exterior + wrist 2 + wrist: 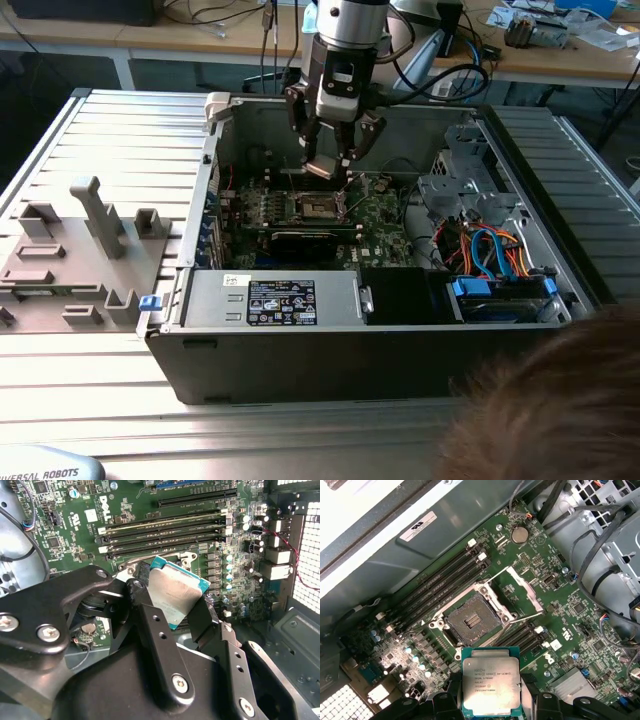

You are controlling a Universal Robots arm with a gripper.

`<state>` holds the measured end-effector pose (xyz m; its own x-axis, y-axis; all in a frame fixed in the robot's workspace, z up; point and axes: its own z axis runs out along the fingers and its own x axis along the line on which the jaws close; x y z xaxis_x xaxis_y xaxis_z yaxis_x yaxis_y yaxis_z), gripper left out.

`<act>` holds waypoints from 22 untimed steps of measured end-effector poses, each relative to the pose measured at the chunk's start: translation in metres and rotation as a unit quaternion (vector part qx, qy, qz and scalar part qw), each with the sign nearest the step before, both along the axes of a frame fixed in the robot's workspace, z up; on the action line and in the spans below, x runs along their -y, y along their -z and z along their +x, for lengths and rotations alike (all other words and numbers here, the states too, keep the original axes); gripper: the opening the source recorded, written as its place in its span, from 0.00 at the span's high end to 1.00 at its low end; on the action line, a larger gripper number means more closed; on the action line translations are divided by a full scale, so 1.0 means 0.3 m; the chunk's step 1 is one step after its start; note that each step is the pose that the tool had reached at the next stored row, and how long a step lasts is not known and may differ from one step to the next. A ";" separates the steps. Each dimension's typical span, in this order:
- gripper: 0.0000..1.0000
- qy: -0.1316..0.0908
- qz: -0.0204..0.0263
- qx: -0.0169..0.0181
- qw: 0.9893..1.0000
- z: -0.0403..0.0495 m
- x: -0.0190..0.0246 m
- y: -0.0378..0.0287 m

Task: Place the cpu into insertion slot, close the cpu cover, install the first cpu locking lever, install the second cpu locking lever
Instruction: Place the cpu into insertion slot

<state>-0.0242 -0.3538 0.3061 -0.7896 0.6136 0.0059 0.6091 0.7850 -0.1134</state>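
Gripper (330,170): clamped on the cpu (491,687), held in the air near the bare insertion slot (472,619), with the cpu cover (524,587) standing open beside it. Hazard, by my reckoning: a tilted or misrotated descent could bend the socket contacts.

cpu (491,686): dull silver-grey metal top, teal board edge. insertion slot (472,618): dark matt bed, bright metal rim. gripper (172,605) fingers (160,645): matt black.

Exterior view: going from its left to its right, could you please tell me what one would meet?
Grey jig → insertion slot → blue and orange cables.
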 end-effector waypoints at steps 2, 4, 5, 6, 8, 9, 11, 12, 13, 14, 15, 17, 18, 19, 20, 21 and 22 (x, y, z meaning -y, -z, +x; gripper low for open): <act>0.45 0.001 0.000 0.000 1.000 0.000 0.000 0.000; 0.45 0.002 0.000 0.000 1.000 0.000 0.000 0.001; 0.45 0.003 0.000 0.000 1.000 0.000 0.000 0.001; 0.45 0.004 0.000 0.000 1.000 0.000 0.000 0.001; 0.45 0.006 0.000 0.000 1.000 0.000 0.000 0.001; 0.45 0.007 0.000 0.000 1.000 0.000 0.000 0.002; 0.45 0.010 0.000 0.000 1.000 0.000 0.000 0.002; 0.45 0.011 0.000 0.000 1.000 0.000 0.000 0.002; 0.45 0.012 0.000 0.000 1.000 0.000 0.000 0.003; 0.45 0.013 0.000 0.000 1.000 0.000 0.000 0.003; 0.45 0.013 0.000 0.000 1.000 0.000 0.000 0.003; 0.45 0.014 0.000 0.000 1.000 0.000 0.000 0.003; 0.45 0.015 0.000 0.000 1.000 0.000 0.000 0.003; 0.45 0.015 0.000 0.000 1.000 0.000 0.000 0.003; 0.45 0.016 0.000 0.000 1.000 0.000 0.000 0.003; 0.45 0.016 0.000 0.000 1.000 0.000 0.000 0.003; 0.45 0.017 0.000 0.000 1.000 0.000 0.000 0.004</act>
<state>-0.0242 -0.3538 0.3050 -0.7681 0.6404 0.0056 0.6357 0.7635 -0.1138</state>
